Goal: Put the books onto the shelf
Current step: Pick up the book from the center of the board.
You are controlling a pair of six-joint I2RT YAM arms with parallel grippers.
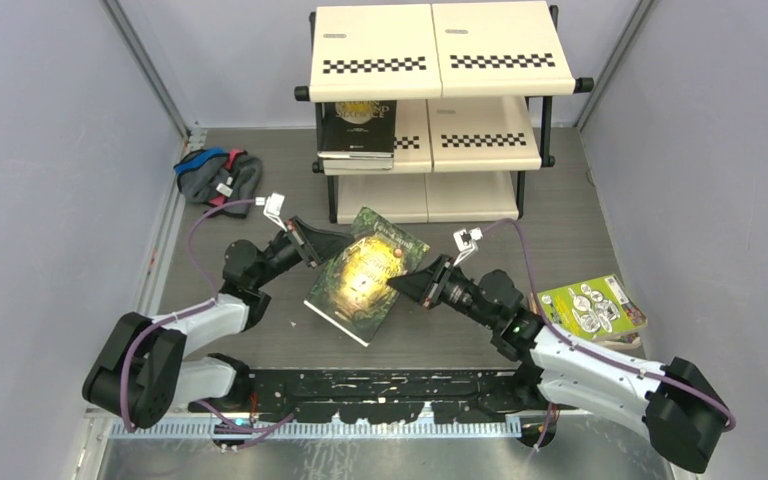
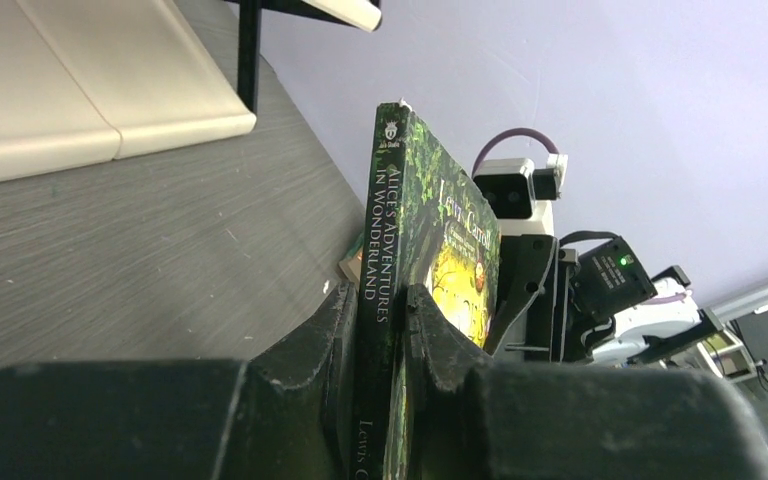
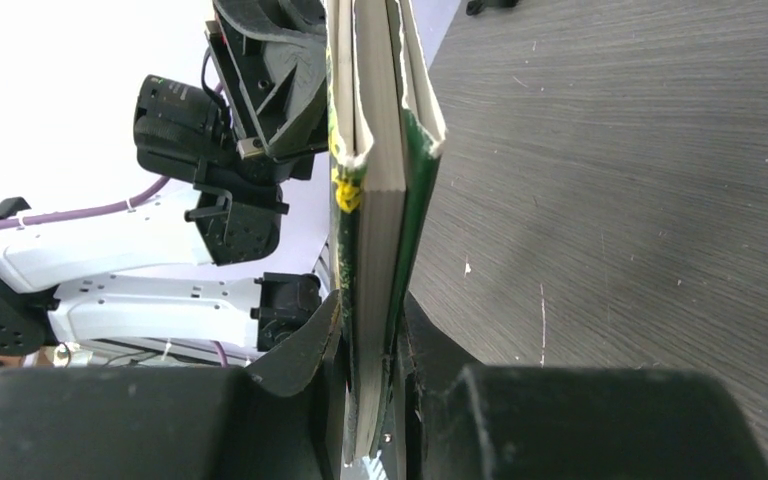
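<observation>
A dark green-gold book (image 1: pixel 365 275), "Alice's Adventures in Wonderland", hangs over the table between both arms. My left gripper (image 1: pixel 322 245) is shut on its spine edge (image 2: pixel 384 250), one finger on each cover. From the other side my right gripper (image 1: pixel 400 283) is shut on its page edge (image 3: pixel 380 200). A black book (image 1: pixel 357 128) lies on the left of the middle board of the shelf (image 1: pixel 440 50). A lime green book (image 1: pixel 590 307) lies flat on the table at the right.
A grey-blue cloth bundle (image 1: pixel 218 176) lies at the back left of the table. Grey walls close in both sides. The shelf's bottom board (image 2: pixel 70 80) shows at the top left of the left wrist view.
</observation>
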